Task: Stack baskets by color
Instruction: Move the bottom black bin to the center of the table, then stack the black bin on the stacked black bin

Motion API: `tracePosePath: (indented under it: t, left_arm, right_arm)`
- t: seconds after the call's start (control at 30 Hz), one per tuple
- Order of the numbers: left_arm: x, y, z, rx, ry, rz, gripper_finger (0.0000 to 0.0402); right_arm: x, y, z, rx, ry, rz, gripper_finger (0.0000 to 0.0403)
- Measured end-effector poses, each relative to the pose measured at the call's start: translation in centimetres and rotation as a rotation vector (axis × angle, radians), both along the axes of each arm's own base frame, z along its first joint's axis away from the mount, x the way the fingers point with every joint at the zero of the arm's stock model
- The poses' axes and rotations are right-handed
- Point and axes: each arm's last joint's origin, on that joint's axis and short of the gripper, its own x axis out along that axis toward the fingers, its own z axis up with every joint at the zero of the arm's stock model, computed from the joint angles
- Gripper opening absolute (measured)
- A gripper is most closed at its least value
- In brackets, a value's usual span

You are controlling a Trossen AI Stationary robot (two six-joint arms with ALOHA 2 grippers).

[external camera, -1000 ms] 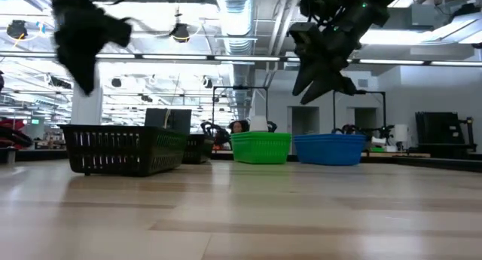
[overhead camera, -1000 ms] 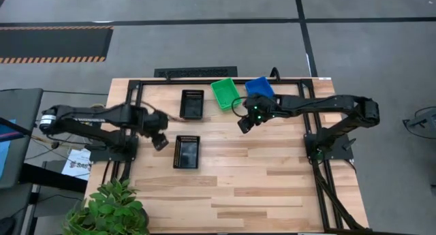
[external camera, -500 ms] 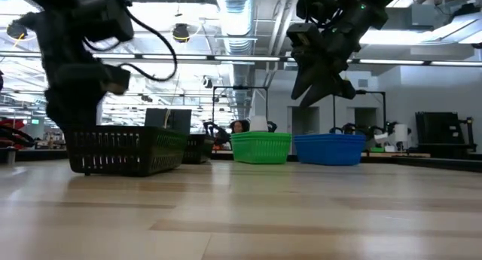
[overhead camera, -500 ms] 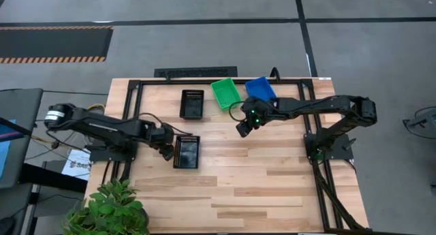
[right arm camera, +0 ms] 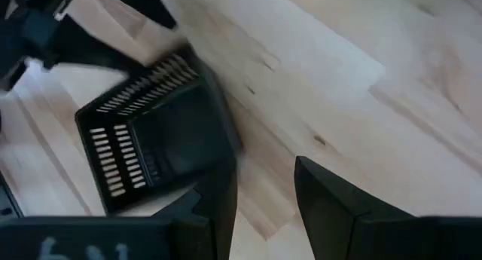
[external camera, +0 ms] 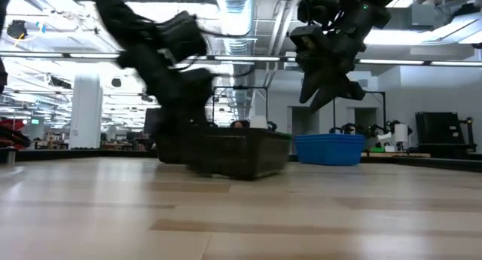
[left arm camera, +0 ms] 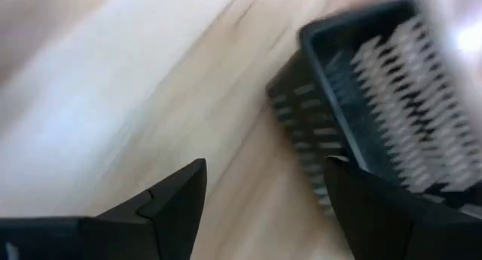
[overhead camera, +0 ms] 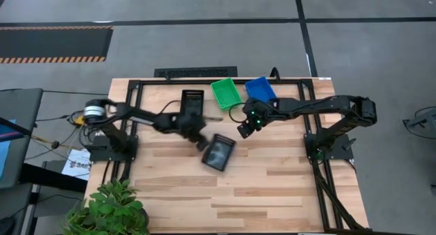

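Mid-sort: left claw (overhead camera: 203,145), wide, held nothing beside a skewed black basket (overhead camera: 219,152) at desk (overhead camera: 272,187) centre; next, draw back from it; right claw (overhead camera: 242,128) hovered part-open, empty

Four baskets show on the wooden table, all small rectangular trays with perforated walls.

One black basket (overhead camera: 219,152) sits near the table's middle, turned askew to the table edges, open side up; in the low view (external camera: 237,153) it rests flat on the wood. In the wrist views its slotted walls and dark floor show (left arm camera: 361,117) (right arm camera: 154,143).

A second black basket (overhead camera: 191,99) lies toward the far edge, partly covered.

The green basket (overhead camera: 225,92) stands near the far edge, slightly angled, upright and empty.

The blue basket (overhead camera: 259,89) sits just beside the green one, also angled; from table height (external camera: 330,148) it stands level.
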Motion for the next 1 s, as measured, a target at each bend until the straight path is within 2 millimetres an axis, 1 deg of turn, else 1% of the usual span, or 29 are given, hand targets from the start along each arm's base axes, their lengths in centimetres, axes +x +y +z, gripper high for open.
tracePosePath:
  t: [0.07,0.2,0.3,0.33,0.4,0.5,0.63,0.7,0.77,0.9,1.0]
  left_arm:
    - [2.6,0.8,0.6,-0.035,-0.082,-0.050,0.0256]
    - [6.3,1.4,1.4,-0.074,-0.122,-0.184,0.0256]
    - [7.7,1.6,2.4,-0.058,-0.102,-0.256,0.0256]
    - [7.8,1.6,2.7,-0.044,-0.081,-0.276,0.0256]
    - [7.7,1.8,3.3,-0.020,-0.012,-0.316,0.0256]
    - [7.3,2.5,5.2,0.065,0.057,-0.343,0.0256]
    - [6.0,2.8,7.5,0.161,0.164,-0.341,0.0256]
    - [5.3,2.7,8.9,0.185,0.180,-0.339,0.0256]
    - [4.2,2.2,10.3,0.197,0.204,-0.341,0.0256]
    - [1.8,0.7,12.1,0.214,0.296,-0.358,0.0256]
    - [-0.1,-0.7,13.6,0.224,0.349,-0.369,0.0256]
  right_arm:
    - [-0.2,0.1,-0.1,0.011,0.021,-0.010,0.0154]
    - [-0.3,0.3,-0.2,-0.038,0.044,0.037,0.0154]
    - [-0.2,0.7,-0.2,-0.095,0.044,0.129,0.0154]
    - [-0.2,0.9,-0.2,-0.125,0.041,0.179,0.0154]
    - [-0.1,1.3,-0.2,-0.180,0.033,0.268,0.0154]
    - [0.1,1.7,-0.1,-0.239,0.016,0.360,0.0154]
    - [0.6,2.2,0.2,-0.329,-0.039,0.459,0.0155]
    - [0.9,2.4,0.5,-0.382,-0.078,0.511,0.0161]
    - [1.3,2.4,0.9,-0.427,-0.125,0.538,0.0173]
    - [2.5,2.3,0.4,-0.470,-0.176,0.589,0.0209]
    - [4.2,2.3,0.0,-0.483,-0.185,0.638,0.0232]
